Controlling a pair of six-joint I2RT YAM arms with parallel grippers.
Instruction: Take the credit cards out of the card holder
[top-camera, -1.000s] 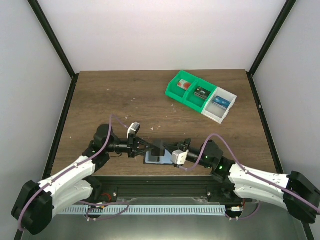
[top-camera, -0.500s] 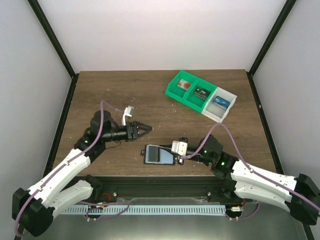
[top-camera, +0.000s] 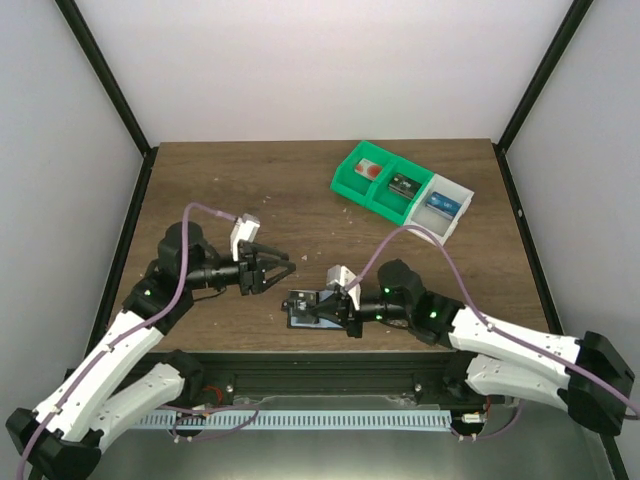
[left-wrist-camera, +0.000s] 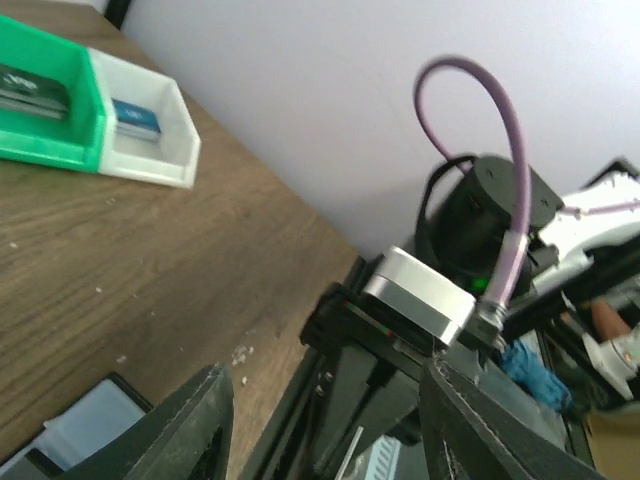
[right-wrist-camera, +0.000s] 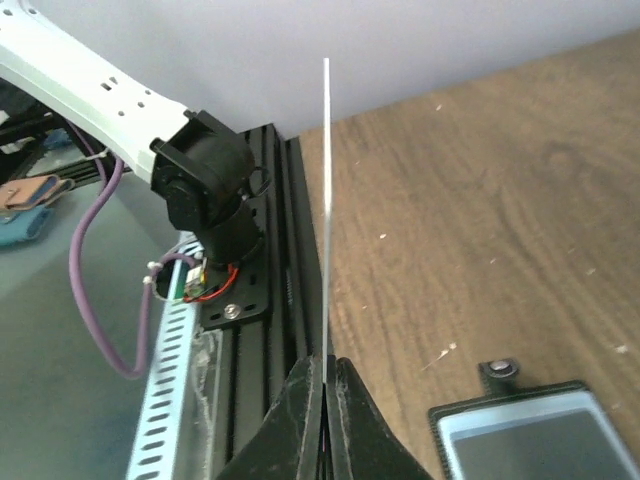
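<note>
The card holder (top-camera: 298, 306) lies open on the table near its front edge, black-rimmed with pale blue-grey panels; its tabbed corner (right-wrist-camera: 530, 435) also shows in the right wrist view. My right gripper (top-camera: 320, 312) hovers over it, shut (right-wrist-camera: 326, 372) on a thin white card (right-wrist-camera: 326, 200) seen edge-on and sticking straight out from the fingertips. My left gripper (top-camera: 280, 270) hangs open and empty to the holder's upper left. In its own view the open left gripper (left-wrist-camera: 330, 435) faces the right wrist, with a corner of the card holder (left-wrist-camera: 85, 440) at lower left.
A green two-compartment bin (top-camera: 380, 180) joined to a white bin (top-camera: 440, 210) stands at the back right, each compartment holding a card. The green bin (left-wrist-camera: 40, 100) and white bin (left-wrist-camera: 150, 130) also show in the left wrist view. The black frame rail (right-wrist-camera: 300, 250) runs along the table's front edge.
My left gripper opened, let go of the holder and pulled back to the left. The right gripper swung left over the holder, staying shut on the card.
</note>
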